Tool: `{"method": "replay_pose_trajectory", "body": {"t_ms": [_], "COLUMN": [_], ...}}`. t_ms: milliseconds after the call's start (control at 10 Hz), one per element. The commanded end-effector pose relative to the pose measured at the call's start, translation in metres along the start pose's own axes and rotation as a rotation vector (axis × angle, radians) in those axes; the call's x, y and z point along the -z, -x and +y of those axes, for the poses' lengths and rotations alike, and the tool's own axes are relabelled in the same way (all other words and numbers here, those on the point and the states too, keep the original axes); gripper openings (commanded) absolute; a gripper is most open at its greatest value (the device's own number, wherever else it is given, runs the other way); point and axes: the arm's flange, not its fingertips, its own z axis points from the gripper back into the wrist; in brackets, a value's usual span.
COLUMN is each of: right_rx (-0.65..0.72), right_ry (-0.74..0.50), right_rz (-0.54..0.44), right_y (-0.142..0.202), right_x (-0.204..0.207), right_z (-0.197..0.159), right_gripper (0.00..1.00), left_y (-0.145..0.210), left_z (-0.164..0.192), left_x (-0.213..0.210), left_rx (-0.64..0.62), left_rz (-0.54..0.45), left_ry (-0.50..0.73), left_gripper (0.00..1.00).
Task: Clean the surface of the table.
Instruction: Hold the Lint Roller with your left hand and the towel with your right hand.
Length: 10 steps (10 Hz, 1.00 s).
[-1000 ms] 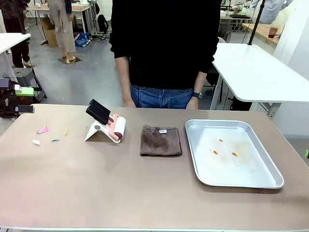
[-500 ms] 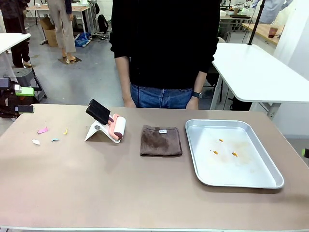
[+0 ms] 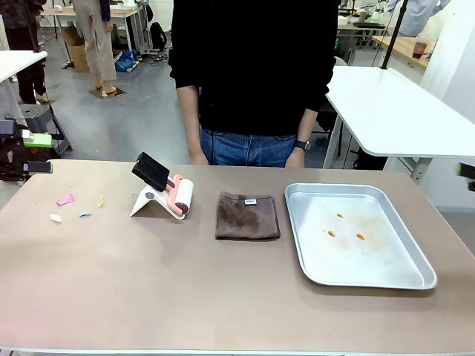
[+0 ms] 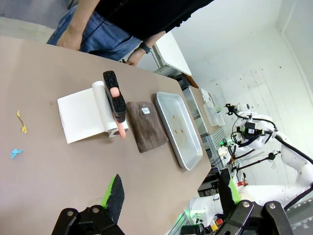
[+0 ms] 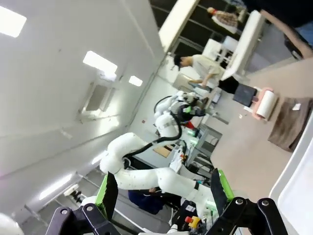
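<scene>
The tan-brown table (image 3: 185,297) stretches across the front view. Small coloured paper scraps (image 3: 67,200) lie on its left part, and they also show in the left wrist view as scraps (image 4: 20,121). A lint roller (image 3: 165,191) with a black handle rests on a white stand, left of a folded brown cloth (image 3: 248,216). My left gripper (image 3: 44,153) hovers open at the table's far left edge, fingers (image 4: 116,196) wide apart and holding nothing. My right gripper (image 5: 163,190) is open too, off the table's right end, and its dark tip (image 3: 466,170) peeks in at the edge.
A shiny metal tray (image 3: 415,256) with a few orange crumbs sits at the right. A person in black stands at the far edge, hands (image 3: 197,157) hanging by the table. A white table (image 3: 386,111) stands behind on the right.
At the right edge of the front view, my right gripper has risen from beside the tray's middle to higher up. Everything on the table and the left gripper stayed still.
</scene>
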Motion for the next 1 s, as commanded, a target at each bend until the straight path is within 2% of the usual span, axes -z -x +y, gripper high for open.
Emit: {"method": "replay_pose_trajectory", "body": {"t_ms": [0,200,300,400,900], "right_rx": [0.129,0.195,0.147,0.145,0.145], "right_ry": [0.111,0.199,0.183,0.169,0.169], "right_rz": [0.028,0.068,0.069,0.055,0.055], "right_y": [-0.02,-0.031,-0.033,-0.016,-0.016], "right_x": [0.023,0.043,0.046,0.034,0.034], "right_z": [-0.03,-0.049,-0.046,-0.053,-0.053], "right_gripper": [1.0,1.0,1.0,1.0,1.0], "left_y": [-0.001,-0.001,-0.001,-0.001,-0.001], "left_z": [-0.001,-0.001,-0.001,-0.001,-0.001], "left_x": [0.0,0.0,0.0,0.0,0.0], "left_rx": [0.003,0.003,0.003,0.003,0.003], "left_rz": [-0.007,-0.007,-0.007,-0.007,-0.007], "left_ry": [0.012,0.012,0.012,0.012,0.012], "left_gripper": [1.0,1.0,1.0,1.0,1.0]}}
